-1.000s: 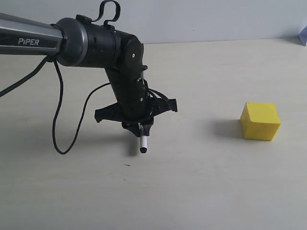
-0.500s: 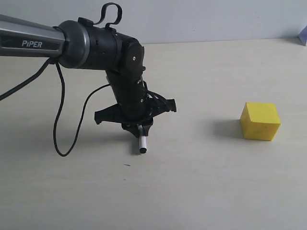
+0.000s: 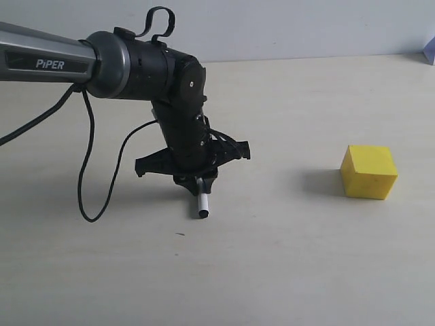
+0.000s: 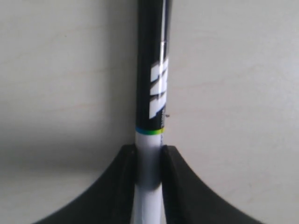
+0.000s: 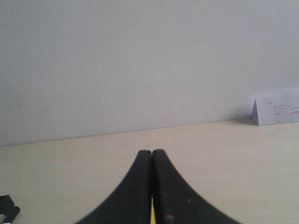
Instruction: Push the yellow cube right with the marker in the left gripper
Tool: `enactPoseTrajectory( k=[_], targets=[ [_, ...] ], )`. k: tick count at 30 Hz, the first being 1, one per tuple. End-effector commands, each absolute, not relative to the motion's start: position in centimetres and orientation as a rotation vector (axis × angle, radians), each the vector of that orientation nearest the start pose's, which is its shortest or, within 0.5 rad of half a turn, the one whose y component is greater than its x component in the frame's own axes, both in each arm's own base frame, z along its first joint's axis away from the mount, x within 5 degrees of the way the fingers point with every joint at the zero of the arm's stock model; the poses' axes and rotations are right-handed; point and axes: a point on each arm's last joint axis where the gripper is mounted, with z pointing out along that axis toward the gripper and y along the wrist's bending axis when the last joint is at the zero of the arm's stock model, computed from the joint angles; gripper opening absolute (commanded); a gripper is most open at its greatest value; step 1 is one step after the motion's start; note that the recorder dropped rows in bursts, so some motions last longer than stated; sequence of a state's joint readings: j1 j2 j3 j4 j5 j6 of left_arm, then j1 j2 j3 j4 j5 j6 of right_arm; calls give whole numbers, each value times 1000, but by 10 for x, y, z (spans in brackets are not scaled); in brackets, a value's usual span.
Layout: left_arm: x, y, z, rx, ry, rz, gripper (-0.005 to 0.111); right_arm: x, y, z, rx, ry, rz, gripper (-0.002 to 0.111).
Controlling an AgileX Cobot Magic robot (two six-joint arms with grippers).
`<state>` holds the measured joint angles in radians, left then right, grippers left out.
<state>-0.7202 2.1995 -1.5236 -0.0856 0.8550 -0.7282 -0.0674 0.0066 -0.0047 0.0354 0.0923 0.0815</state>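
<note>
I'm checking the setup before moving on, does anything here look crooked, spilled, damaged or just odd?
Nothing stands out. The slim black-and-white marker is held straight in the black left gripper, lying level along the pale table. The small bright yellow cube sits flat and intact, well apart from it. No spills or damage show.

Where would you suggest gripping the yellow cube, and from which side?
Probably across two opposite side faces of the yellow cube, coming down from above: it sits flat on the table, its faces are flat and parallel, and nothing stands beside it.
</note>
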Motion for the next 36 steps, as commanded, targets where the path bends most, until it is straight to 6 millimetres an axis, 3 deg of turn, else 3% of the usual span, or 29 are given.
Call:
enactPoseTrajectory(
  k=[1,7,15,21,23,29,30,32,33,36],
  targets=[
    [318,-288,110,-121,3107,-203,0,56,-3,205,141,1565,45,0],
    [317,-288,110,-133,3118,-209,3,56,-3,205,141,1565,45,0],
    [317,-288,110,-97,3124,-203,34,56,-3,205,141,1565,45,0],
    [317,-288,115,-96,3115,-214,36,56,-3,205,141,1565,45,0],
    [318,-287,124,-97,3098,-234,36,56,-3,205,141,1565,45,0],
    [317,-281,186,-7,2993,-325,34,56,-3,205,141,1565,45,0],
    [317,-278,197,13,2963,-330,30,56,-3,205,141,1565,45,0],
    [315,-271,223,82,2871,-291,6,56,-3,205,141,1565,45,0],
    [312,-269,232,130,2829,-261,0,56,-3,205,141,1565,45,0],
    [298,-264,256,259,2686,-190,0,56,-3,205,141,1565,45,0]
  ],
)
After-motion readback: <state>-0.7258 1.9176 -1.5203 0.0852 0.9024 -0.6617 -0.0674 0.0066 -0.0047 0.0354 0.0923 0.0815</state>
